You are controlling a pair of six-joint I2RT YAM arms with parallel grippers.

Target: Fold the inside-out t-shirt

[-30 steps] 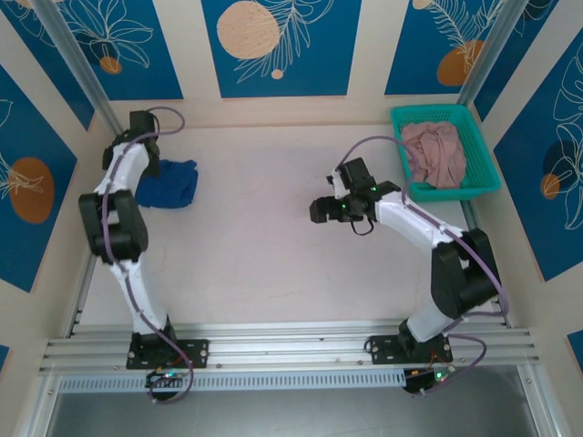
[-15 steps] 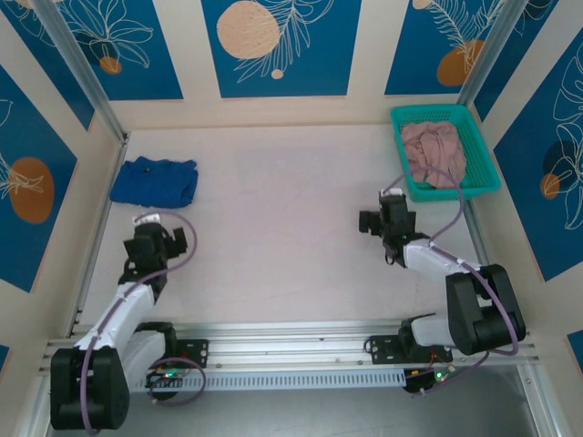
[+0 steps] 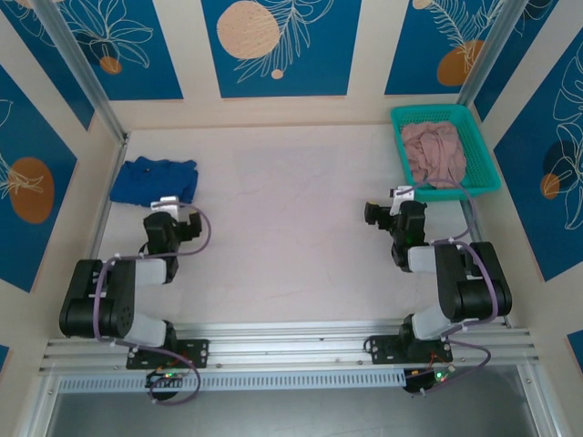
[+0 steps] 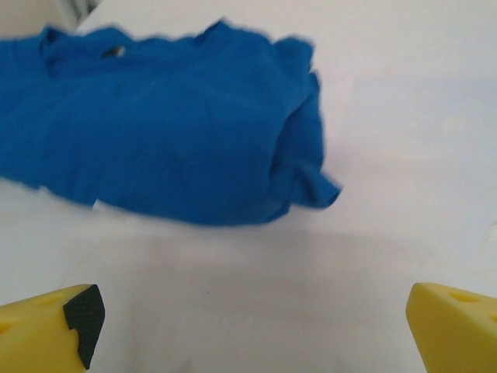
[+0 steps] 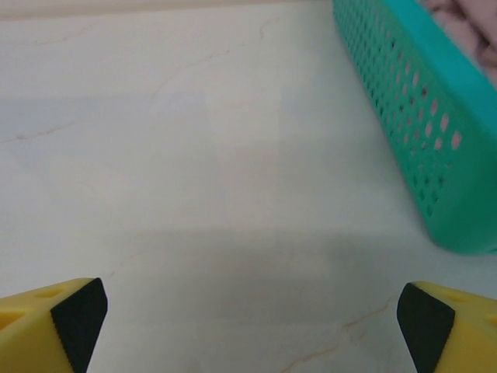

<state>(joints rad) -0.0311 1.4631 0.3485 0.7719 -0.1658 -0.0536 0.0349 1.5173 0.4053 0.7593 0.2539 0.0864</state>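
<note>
Yellow-tipped and spread wide, the left gripper (image 4: 248, 330) holds nothing and sits low over the pale table (image 3: 291, 237). Just beyond it at eleven o'clock lies the inside-out t-shirt (image 3: 155, 179), a compact royal-blue bundle (neither arm touches it) near the left wall. The right gripper (image 5: 248, 318) also stands wide and empty. At one o'clock from it is the teal basket (image 3: 490, 173), which holds a dusty-pink garment (image 3: 435, 153).

Lab robot cell, not a home. My base plates (image 3: 168, 350) bolt onto an aluminium extrusion rail (image 3: 291, 344); pale table (image 3: 291, 246) boxed in by printed blue wall panels (image 3: 278, 45) and metal corner posts (image 3: 77, 68).
</note>
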